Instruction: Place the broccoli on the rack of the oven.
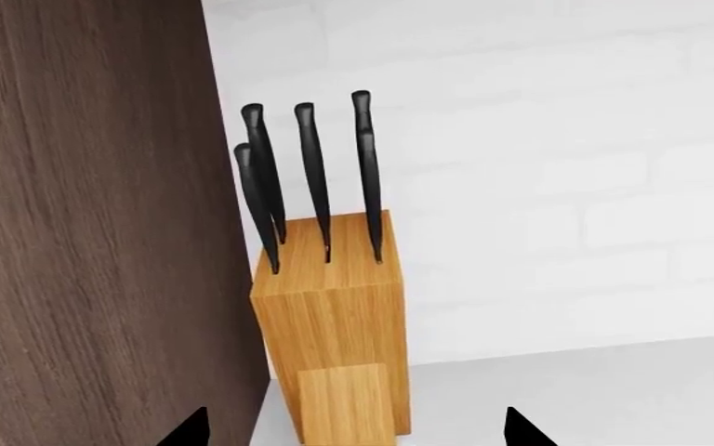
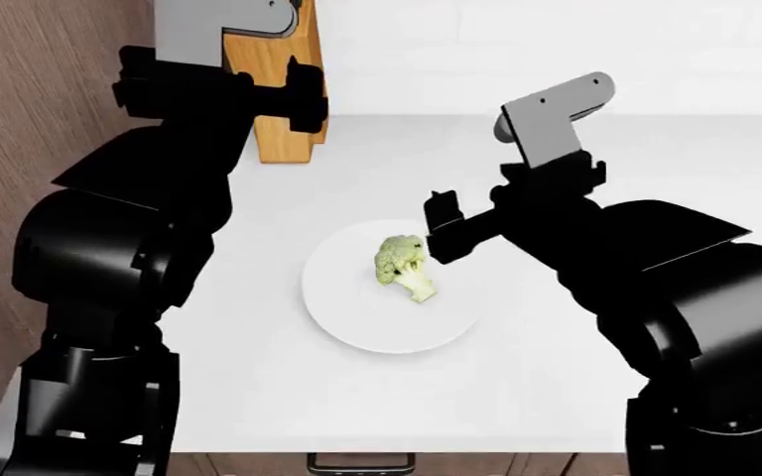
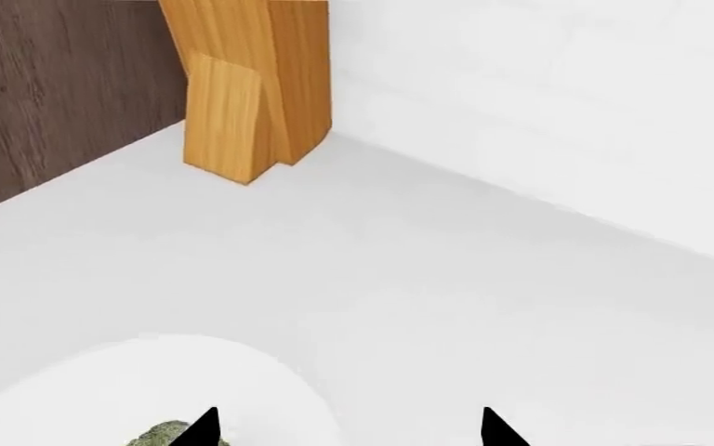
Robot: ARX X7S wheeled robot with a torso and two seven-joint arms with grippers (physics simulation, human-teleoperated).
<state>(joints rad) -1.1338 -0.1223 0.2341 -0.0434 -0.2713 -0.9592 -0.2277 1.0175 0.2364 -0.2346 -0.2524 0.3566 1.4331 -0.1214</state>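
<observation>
The left gripper (image 1: 354,432) hangs just short of the wooden knife block (image 1: 332,321), its black fingertips (image 1: 190,429) spread wide with the block's lower step between them and four black knife handles (image 1: 313,172) standing beyond; a dark wood cabinet side (image 1: 85,232) lies next to one fingertip. On the white countertop (image 2: 593,159) a round white plate (image 2: 354,317) holds the broccoli (image 2: 403,264), lying on its side near the plate's middle. The right gripper (image 2: 441,228) hovers just beside the floret, fingers (image 3: 496,429) wide apart and holding nothing, the green crown (image 3: 165,435) showing by one fingertip
</observation>
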